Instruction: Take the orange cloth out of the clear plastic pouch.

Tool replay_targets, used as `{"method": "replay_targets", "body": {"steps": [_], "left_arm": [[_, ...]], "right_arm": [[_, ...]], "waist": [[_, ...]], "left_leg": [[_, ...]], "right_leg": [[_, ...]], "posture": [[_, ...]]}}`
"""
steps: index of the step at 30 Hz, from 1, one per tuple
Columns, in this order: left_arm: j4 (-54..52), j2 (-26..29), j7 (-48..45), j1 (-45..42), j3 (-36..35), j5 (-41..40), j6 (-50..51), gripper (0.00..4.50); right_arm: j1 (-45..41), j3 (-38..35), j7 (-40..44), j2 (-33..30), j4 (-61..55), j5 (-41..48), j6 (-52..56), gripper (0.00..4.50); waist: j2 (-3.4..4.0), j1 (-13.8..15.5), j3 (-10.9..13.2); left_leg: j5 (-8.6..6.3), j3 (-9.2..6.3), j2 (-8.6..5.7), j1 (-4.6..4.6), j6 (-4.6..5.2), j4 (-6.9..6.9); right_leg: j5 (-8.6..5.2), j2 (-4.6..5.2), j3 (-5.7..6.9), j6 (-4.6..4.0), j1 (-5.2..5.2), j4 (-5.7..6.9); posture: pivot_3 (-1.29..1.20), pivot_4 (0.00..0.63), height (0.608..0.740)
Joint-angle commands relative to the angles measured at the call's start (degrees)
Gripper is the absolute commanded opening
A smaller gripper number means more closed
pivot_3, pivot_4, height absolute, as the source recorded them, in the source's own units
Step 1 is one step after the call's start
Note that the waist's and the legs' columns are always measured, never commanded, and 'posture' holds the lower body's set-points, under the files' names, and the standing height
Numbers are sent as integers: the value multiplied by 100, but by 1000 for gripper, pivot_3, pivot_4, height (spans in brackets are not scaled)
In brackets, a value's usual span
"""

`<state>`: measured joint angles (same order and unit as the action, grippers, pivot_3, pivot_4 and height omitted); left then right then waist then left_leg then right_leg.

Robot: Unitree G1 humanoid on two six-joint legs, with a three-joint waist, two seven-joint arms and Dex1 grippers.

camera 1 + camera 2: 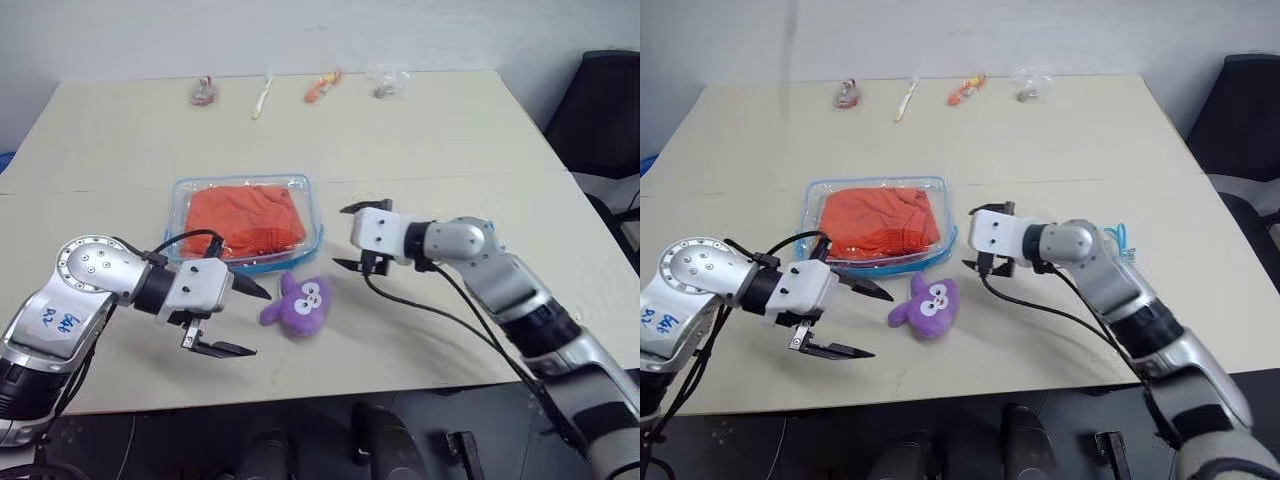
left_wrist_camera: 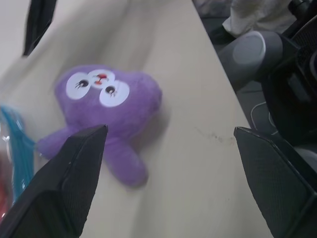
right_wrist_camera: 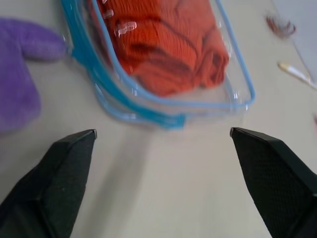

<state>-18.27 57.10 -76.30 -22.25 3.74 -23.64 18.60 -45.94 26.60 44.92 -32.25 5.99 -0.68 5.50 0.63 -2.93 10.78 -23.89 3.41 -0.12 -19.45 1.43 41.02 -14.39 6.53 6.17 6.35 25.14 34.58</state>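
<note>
The orange cloth (image 1: 243, 219) lay folded and wrinkled inside the clear plastic pouch (image 1: 314, 216), a flat rectangular bag with light blue trim and rounded corners, resting near the middle of the tabletop (image 1: 420, 140). A purple plush (image 1: 299, 303) sat just beside the pouch, at about 5 o'clock from it.

The left claw (image 1: 238, 318) hovered at about 7 o'clock from the pouch, pointing toward the plush, its two black fingers spread wide and holding nothing. The right claw (image 1: 352, 238) hung just off the pouch's edge at 3 o'clock, aimed at it, fingers likewise spread wide and empty. Along the tabletop's far edge, at 12 o'clock from the pouch, lay a row of small trinkets (image 1: 265, 92).
</note>
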Motion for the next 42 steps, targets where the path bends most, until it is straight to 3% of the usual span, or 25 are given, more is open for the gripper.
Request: {"method": "replay_targets", "body": {"steps": [1,7,8,10,20,24,27,34,42], "left_arm": [[-173,-162,344,-246,-349,-500,604,4326],[-60,-284,814,-630,-735,-1072,1591,4326],[-65,-258,813,-623,-768,-1084,1625,4326],[-82,-199,799,-573,-808,-1058,1617,4326],[-33,-126,587,-534,-640,-836,1277,4326],[118,-232,338,-648,-230,-384,643,4326],[326,-410,97,-729,278,200,-187,4326],[1438,-1280,-250,-1414,1347,1535,-2641,4326],[2390,-1864,65,-1641,1789,2438,-4463,4326]], "right_arm": [[-248,-74,59,387,510,-168,-557,4494],[-562,-124,161,859,1516,-452,-1190,4494],[-609,-128,170,903,1661,-499,-1299,4321],[-679,-159,181,951,1901,-587,-1495,3885],[-635,-224,381,880,2222,-852,-1957,462],[-581,-280,464,890,2163,-845,-1917,462],[-539,-346,538,904,2129,-792,-1887,18],[-471,-333,562,894,2077,-994,-1781,18],[-476,-396,572,926,1995,-978,-1612,18]], "waist": [[0,33,0],[1,105,0],[1,104,0],[2,101,0],[2,90,1],[2,99,1],[2,112,0],[3,116,0],[3,107,0]], "left_leg": [[0,-6,2,-3,0,3],[-1,-76,13,-23,4,27],[-1,-77,13,-23,4,27],[-1,-79,14,-22,4,25],[0,-84,14,-25,3,25],[0,-84,11,-26,3,26],[0,-85,1,-27,3,26],[0,-79,-9,-40,3,37],[0,-79,-6,-66,3,54]], "right_leg": [[0,3,1,0,0,5],[0,9,4,0,2,13],[0,8,4,0,2,15],[-1,7,7,-1,3,15],[-2,6,10,-4,3,15],[-2,6,10,-4,2,15],[-2,6,12,-4,2,14],[-2,4,26,-4,4,14],[-2,5,37,-4,24,23]], "posture": [[0,150,740],[0,150,740],[0,150,740],[0,150,740],[0,150,740],[0,150,740],[0,150,740],[0,150,740],[0,150,740]]}}
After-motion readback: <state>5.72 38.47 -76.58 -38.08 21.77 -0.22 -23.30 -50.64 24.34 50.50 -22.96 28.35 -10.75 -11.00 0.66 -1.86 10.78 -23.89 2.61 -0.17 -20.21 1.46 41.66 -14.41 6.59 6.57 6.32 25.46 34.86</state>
